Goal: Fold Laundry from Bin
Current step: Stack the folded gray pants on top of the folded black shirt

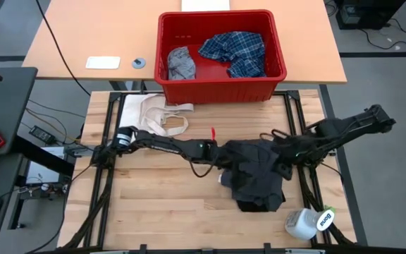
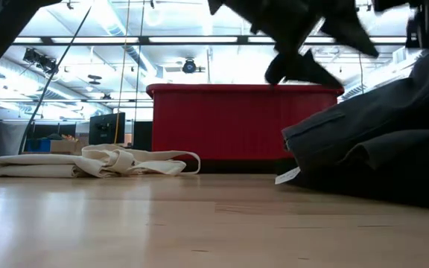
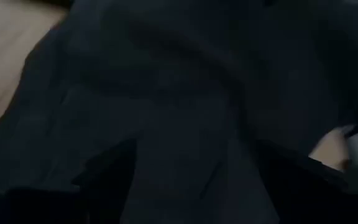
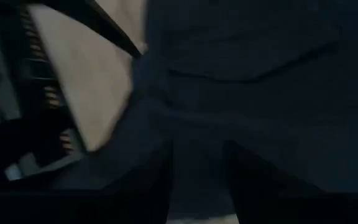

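Laundry is split here: a black garment [image 1: 258, 175] lies bunched on the wooden table [image 1: 161, 204], on the near side of the red bin [image 1: 220, 77], while a plaid shirt [image 1: 235, 51] and a grey garment [image 1: 181, 63] sit inside the bin. Both arms come to the black heap from opposite sides. In the left wrist view the left gripper [image 3: 188, 180] has its fingers spread wide with dark cloth running below them; in the right wrist view the right gripper [image 4: 197, 180] holds a narrower gap with the same cloth in view there. The left gripper holds no cloth, its fingertips being above the fabric; whether the right one has a grip cannot be told, since its fingertips are lost against the dark fabric. The likely trouble is a pinch that catches several layers at once, so any lift would drag the heap as a lump instead of spreading it. A white bottle [image 1: 307, 223] stands just beyond the heap, farther from the bin, and a swinging hem could topple it. The cream tote bag [image 1: 157, 116], near the bin's left corner, lies clear of the work.
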You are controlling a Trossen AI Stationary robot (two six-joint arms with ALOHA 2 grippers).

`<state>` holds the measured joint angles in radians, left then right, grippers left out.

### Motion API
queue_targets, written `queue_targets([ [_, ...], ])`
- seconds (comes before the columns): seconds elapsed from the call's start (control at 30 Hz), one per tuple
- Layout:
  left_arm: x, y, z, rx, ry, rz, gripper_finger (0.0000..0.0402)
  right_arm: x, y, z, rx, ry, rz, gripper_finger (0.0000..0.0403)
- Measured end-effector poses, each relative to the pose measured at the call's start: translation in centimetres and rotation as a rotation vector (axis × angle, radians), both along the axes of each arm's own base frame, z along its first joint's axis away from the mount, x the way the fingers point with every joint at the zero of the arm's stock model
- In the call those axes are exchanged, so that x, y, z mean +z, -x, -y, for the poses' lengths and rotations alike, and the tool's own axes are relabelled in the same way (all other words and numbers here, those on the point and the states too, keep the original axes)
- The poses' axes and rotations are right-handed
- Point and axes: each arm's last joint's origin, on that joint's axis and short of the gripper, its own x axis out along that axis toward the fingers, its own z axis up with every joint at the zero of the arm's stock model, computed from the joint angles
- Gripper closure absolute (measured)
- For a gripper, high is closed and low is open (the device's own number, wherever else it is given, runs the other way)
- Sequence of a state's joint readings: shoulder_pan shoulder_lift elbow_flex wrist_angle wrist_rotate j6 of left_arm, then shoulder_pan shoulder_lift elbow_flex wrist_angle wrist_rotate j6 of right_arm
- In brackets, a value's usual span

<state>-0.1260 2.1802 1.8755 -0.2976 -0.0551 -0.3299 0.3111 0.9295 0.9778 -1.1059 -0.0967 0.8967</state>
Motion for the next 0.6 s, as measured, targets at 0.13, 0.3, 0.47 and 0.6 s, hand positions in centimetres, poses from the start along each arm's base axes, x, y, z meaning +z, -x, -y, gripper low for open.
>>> queue_targets([
  [0.13, -4.0, -0.3, 0.2, 0.011, -0.037, -0.155, 0.0072, -4.7, -0.6, -0.3, -0.002, 0.013, -0.102, 0.0257],
  [0.3, -7.1, -1.2, -1.2, 0.091, 0.006, -0.197, 0.0072, -11.0, -0.6, -0.8, 0.002, 0.004, -0.229, 0.0257],
  [0.47, -8.3, -1.4, -1.9, 0.099, -0.006, -0.225, 0.0072, -14.2, -0.5, -0.8, -0.012, 0.004, -0.310, 0.0257],
  [0.6, -6.9, -1.0, -2.4, 0.057, -0.060, -0.216, 0.0072, -12.0, -0.9, -0.9, -0.022, 0.003, -0.285, 0.0259],
])
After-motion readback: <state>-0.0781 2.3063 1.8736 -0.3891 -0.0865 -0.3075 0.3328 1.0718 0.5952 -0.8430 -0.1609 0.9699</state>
